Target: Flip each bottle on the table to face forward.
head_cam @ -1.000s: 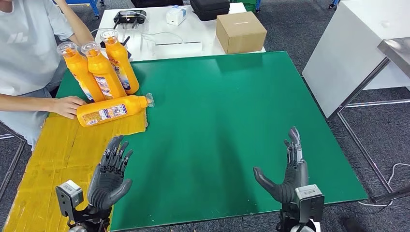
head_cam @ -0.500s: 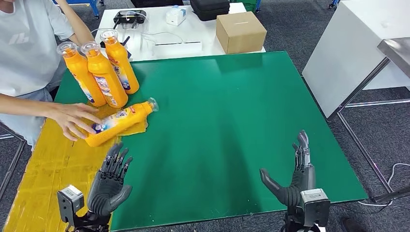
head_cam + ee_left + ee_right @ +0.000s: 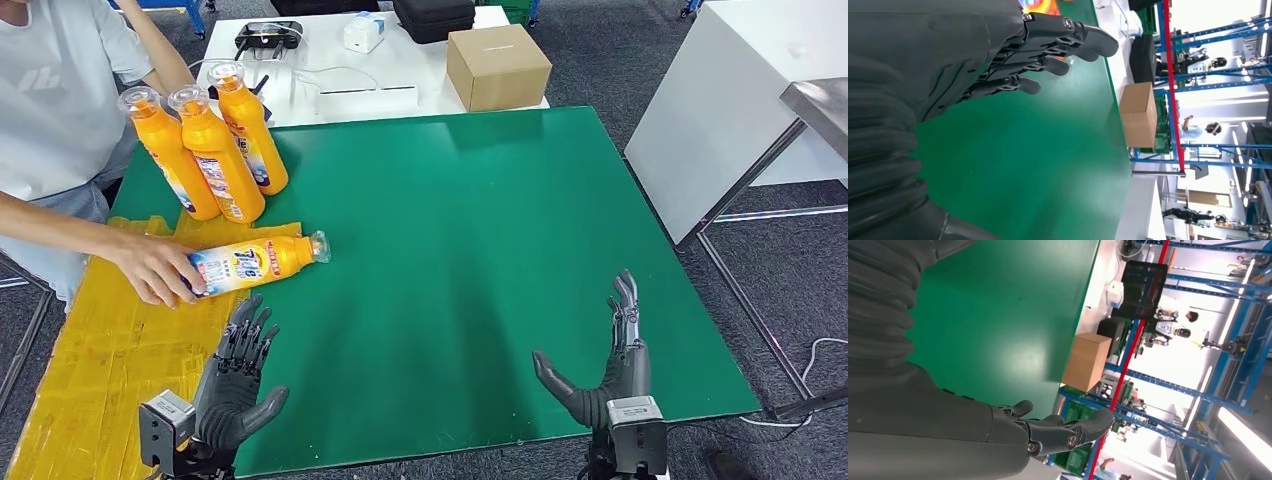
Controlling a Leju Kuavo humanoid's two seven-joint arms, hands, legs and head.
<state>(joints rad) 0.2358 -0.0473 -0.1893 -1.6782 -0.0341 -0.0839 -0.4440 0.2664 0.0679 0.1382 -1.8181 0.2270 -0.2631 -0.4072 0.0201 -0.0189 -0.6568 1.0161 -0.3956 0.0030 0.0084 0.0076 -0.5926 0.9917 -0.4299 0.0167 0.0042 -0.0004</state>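
Item: lying bottle (image 3: 255,263), orange, on its side at left centre of the head frame, cap toward the green table (image 3: 480,230), base under a person's hand (image 3: 150,268); three upright bottles (image 3: 205,150) stand grouped at upper left. Left hand (image 3: 235,385) at lower left and right hand (image 3: 605,375) at lower right both hover empty, fingers spread, the left just below the lying bottle. Risk, as judged: reaching in now could strike the person's hand, and a round bottle nudged off-centre may roll away or knock the standing group.
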